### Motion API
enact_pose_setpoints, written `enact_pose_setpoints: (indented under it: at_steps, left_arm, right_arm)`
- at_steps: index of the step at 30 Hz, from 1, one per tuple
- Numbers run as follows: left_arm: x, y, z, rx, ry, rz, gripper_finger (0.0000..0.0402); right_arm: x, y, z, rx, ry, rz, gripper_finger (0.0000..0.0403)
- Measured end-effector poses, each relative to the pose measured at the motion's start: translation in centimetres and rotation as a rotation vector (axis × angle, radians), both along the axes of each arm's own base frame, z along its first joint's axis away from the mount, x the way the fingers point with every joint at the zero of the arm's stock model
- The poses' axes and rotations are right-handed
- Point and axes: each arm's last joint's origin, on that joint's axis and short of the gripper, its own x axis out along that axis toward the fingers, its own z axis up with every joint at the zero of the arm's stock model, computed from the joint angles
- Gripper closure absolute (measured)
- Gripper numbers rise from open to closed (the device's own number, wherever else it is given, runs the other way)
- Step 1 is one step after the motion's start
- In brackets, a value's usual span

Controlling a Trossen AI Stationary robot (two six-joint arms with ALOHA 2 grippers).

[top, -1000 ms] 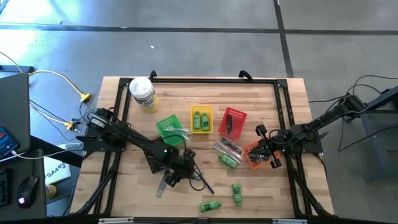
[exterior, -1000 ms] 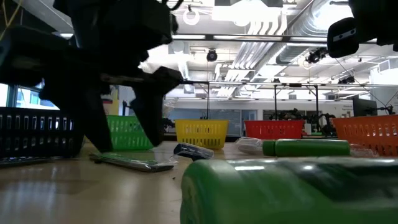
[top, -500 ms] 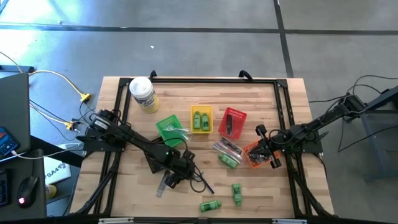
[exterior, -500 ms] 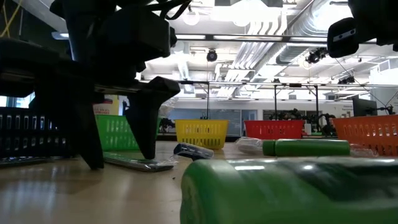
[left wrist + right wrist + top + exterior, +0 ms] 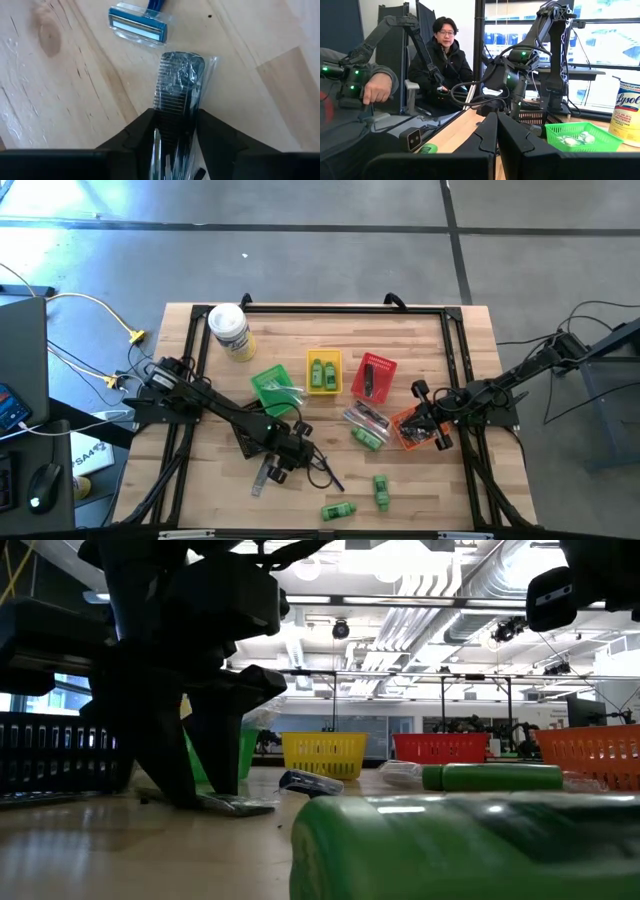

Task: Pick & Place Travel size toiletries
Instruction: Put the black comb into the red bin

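Flanking the comb [image 5: 179, 85], left gripper [image 5: 175, 131] fingers [image 5: 142, 131]

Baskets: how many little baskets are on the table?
5. The green basket, yellow basket and red basket sit in a row mid-table. The orange basket is farther right. The black basket shows clearly only in the low view.

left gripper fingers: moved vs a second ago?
Yes. In the low view, the left gripper has pulled its fingers together around the wrapped comb, now covering more of the green basket behind. The right gripper waits over the orange basket.
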Motion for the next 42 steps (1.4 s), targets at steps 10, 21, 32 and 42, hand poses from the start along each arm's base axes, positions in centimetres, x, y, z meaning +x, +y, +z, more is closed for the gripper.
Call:
enact_pose_setpoints:
  at_steps: [10,21,32,42]
  left_arm:
    - [-0.1,0.0,-0.1,-0.013,0.015,0.011,0.0334]
    - [-0.4,-0.4,-0.1,-0.016,0.033,-0.027,0.04]
    - [0.3,-3.5,4.3,0.109,0.039,-0.103,0.0401]
    - [0.7,-4.6,7.2,0.162,-0.01,-0.116,0.0401]
  right_arm:
    - [0.0,0.0,0.0,0.0,0.0,0.0,0.0399]
    - [0.0,0.0,0.0,0.0,0.0,0.002,0.0399]
    - [0.0,0.0,0.0,0.002,-0.005,0.004,0.0399]
    - [-0.1,0.1,0.1,0.022,-0.007,0.033,0.0399]
